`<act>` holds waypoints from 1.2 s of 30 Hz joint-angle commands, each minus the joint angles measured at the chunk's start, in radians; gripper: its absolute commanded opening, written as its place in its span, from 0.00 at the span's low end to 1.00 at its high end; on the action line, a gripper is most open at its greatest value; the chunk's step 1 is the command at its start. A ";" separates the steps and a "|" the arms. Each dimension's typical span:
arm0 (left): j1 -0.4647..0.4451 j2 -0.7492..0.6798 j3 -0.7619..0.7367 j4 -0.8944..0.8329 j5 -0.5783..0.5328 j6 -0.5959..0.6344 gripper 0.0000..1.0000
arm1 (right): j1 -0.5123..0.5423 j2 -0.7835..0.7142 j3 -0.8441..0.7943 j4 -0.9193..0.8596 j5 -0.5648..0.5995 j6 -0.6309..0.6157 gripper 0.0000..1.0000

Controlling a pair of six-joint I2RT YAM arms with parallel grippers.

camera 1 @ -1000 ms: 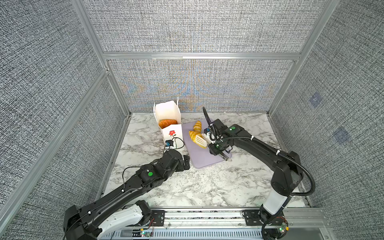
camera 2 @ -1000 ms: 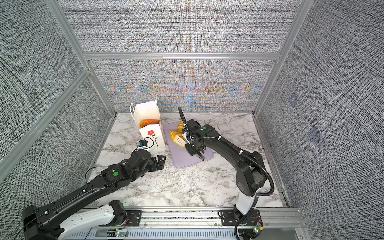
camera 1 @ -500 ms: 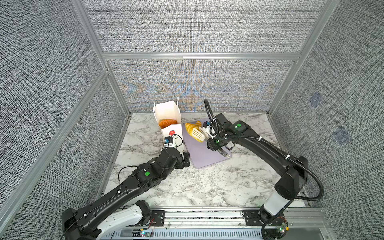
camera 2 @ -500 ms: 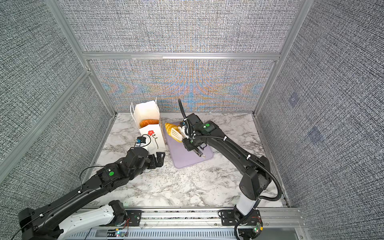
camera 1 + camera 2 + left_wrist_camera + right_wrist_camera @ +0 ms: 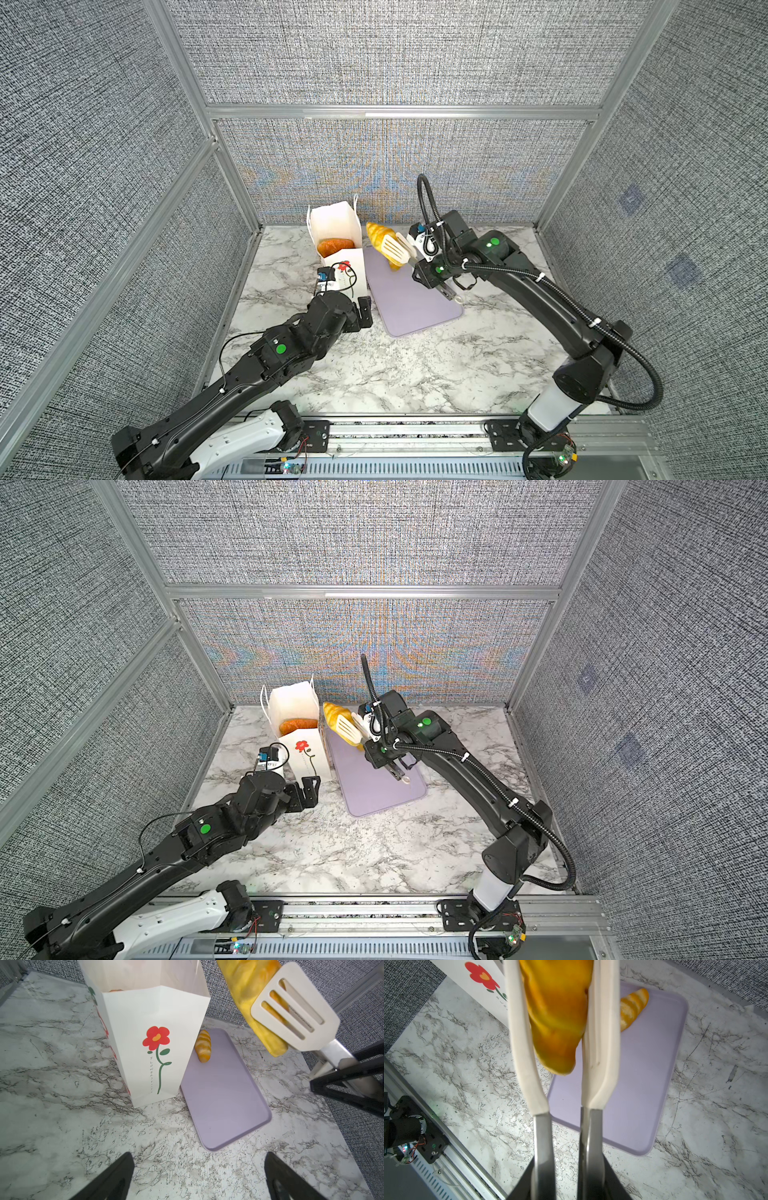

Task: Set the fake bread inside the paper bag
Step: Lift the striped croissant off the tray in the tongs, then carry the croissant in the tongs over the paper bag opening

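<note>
The tall white paper bag (image 5: pixel 145 1043) carries a red flower on a green stem. Beside the stem runs thin hand-lettered writing that starts "FLOWERS"; the smaller letters after it are too fine to read. The right hand (image 5: pixel 424 268) is clamped on the metal handles of a pair of white slotted tongs (image 5: pixel 395 249). The tongs' two paddles pinch a glossy golden-yellow toy croissant (image 5: pixel 376 237) between them. The croissant therefore sits out beyond the hand, not touching its fingers. It is lifted clear of the flat lilac tray (image 5: pixel 411 307), with its upper tip just beside the bag's open rim on the tray side. The left hand (image 5: pixel 199 1178) is spread wide and holds nothing, low over the grey-veined marble tabletop (image 5: pixel 415 374) near the bag's front corner. A darker orange-brown piece (image 5: pixel 336 246) lies inside the bag. A small golden striped roll (image 5: pixel 203 1046) lies on the tray's far end, close to the bag. Compared with a second ago, the tongs and croissant have risen off the far half of the tray and swung toward the bag's mouth. The left hand, the bag and the tray are much where they were.
</note>
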 commanded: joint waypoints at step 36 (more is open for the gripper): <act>0.033 -0.096 -0.026 -0.054 -0.114 -0.027 0.99 | 0.092 0.289 0.485 0.095 -0.157 0.128 0.36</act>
